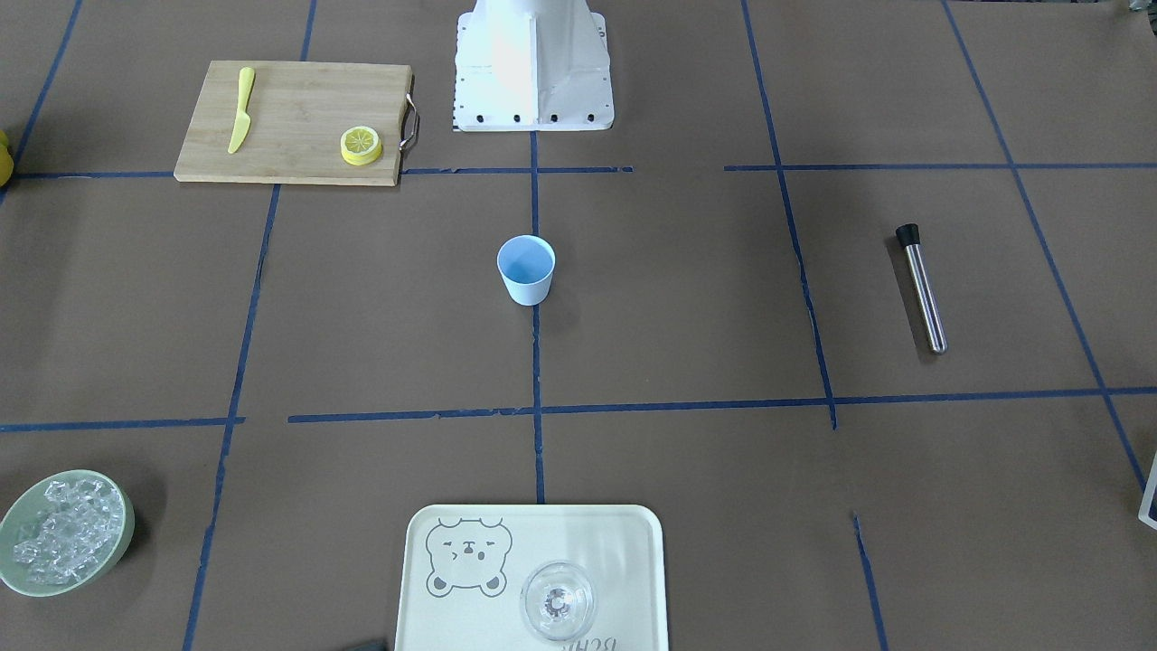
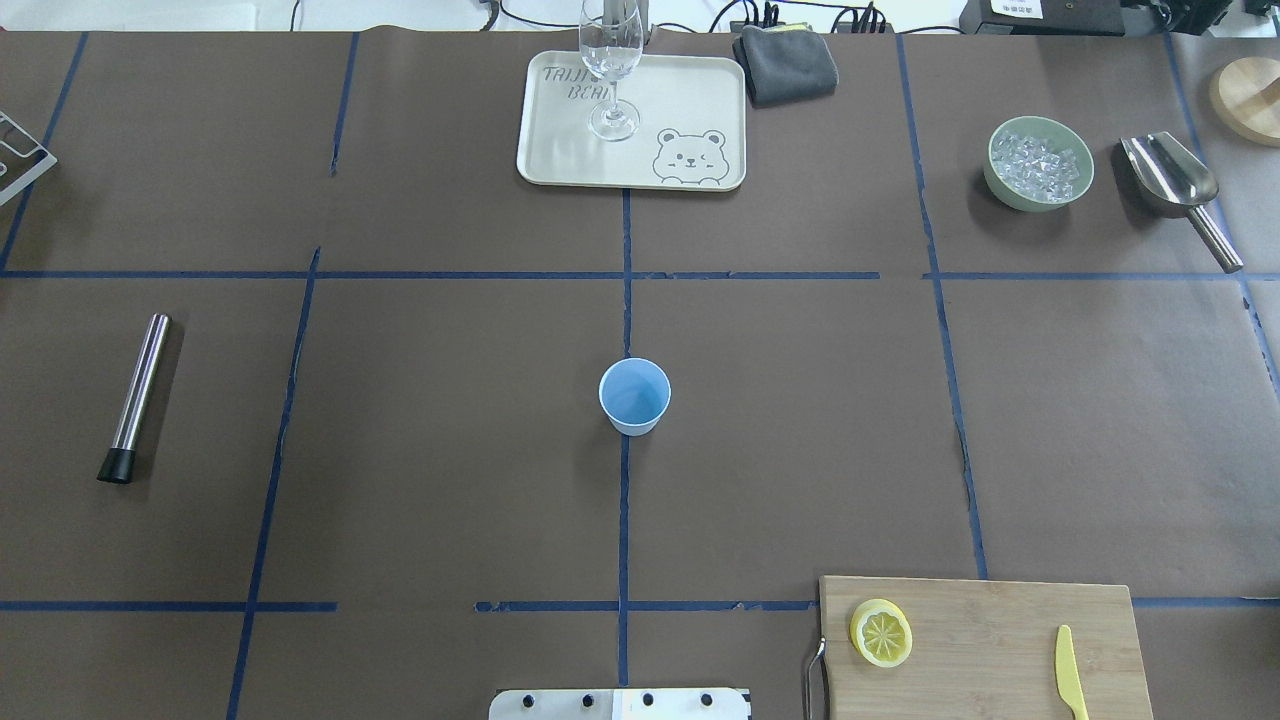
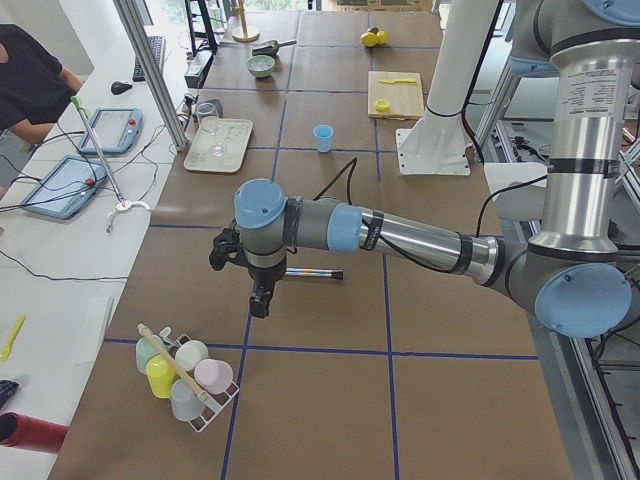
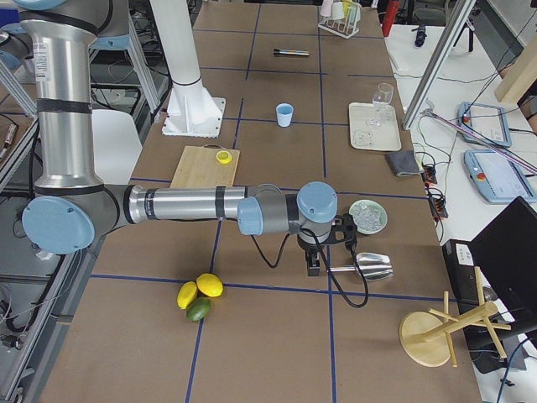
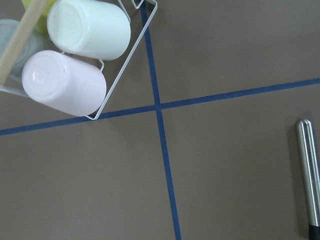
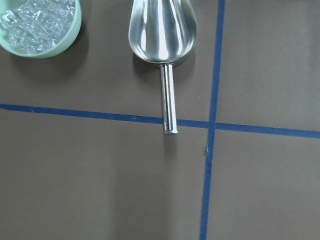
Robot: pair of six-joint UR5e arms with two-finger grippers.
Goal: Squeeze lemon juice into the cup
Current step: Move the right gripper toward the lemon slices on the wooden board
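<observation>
Left claw [image 3: 259, 298] hangs over the brown surface [image 2: 800, 450], near a wire rack [image 3: 187, 378] of little cups and a metal stick [image 2: 138, 395]. The right claw [image 4: 312, 265] hangs just beside a shiny scoop [image 2: 1168, 172]. Both claws show only from the side, so I cannot tell how wide they are, but they have hold of nothing.

The cup [image 2: 634, 396] stands upright in the middle of the surface, and its blue inside and outside both show. A green bowl [image 2: 1036, 204] near the scoop is full of ice. A clear glass [image 2: 611, 70] stands on a pale tray [image 2: 560, 150] at the far edge.

The lemon [image 2: 881, 632] lies flat on a wooden board [image 2: 1000, 640], at the end with the handle. A yellow knife [image 2: 1070, 685] lies on the same board, well apart from it. The board sits at the near edge, on the robot's right.

All around the cup is brown surface with blue lines. Everything else is well apart from it.
</observation>
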